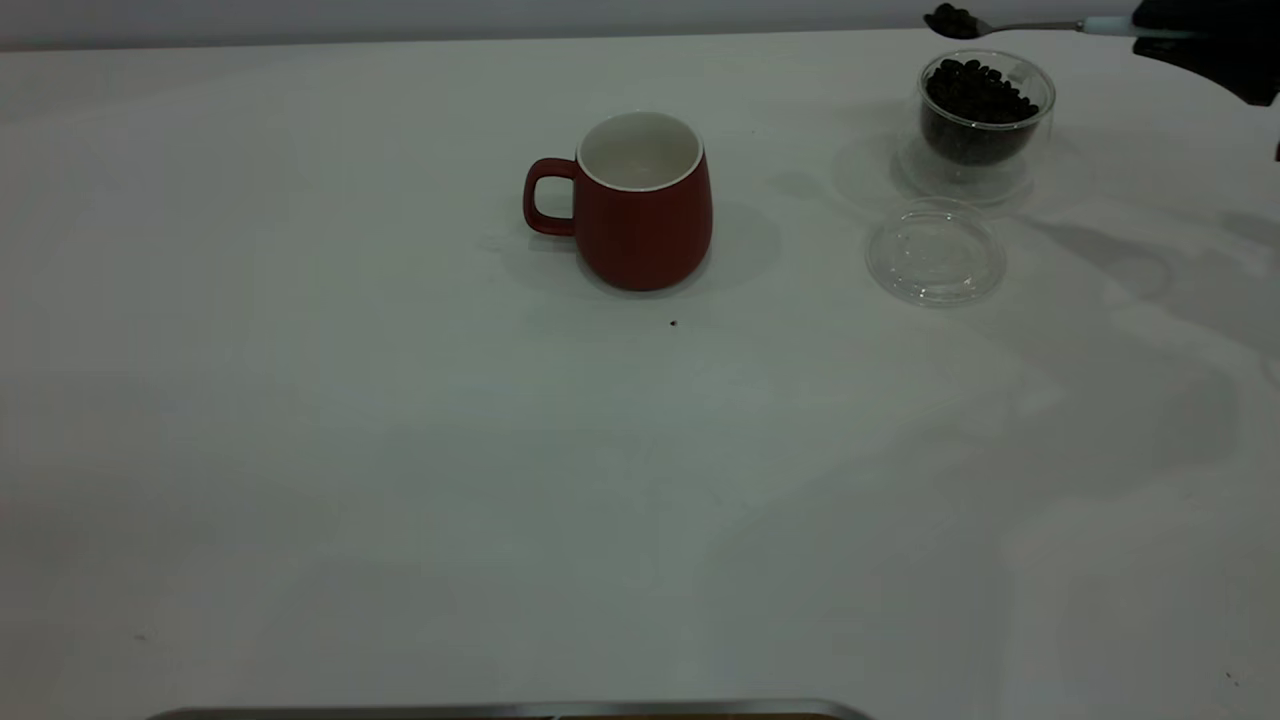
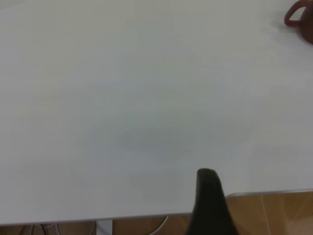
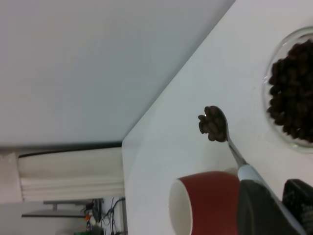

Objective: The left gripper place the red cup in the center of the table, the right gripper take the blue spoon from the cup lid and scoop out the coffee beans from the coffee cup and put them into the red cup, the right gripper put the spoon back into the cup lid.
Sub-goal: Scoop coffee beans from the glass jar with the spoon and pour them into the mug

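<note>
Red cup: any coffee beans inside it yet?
No: in the exterior view the red cup shows only a bare white inside, while the beans sit on the blue spoon held by the right gripper.

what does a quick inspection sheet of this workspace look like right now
surface: white table, one dark speck before the red cup
job's things: red cup upright at centre, looks empty; coffee cup full of coffee beans; cup lid flat, bare; blue spoon loaded, raised above the coffee cup
clutter: nothing seen
grippers: right tool holds the spoon handle; left tool parked near the table edge
cables: some below the table edge
surroundings: plain wall
</note>
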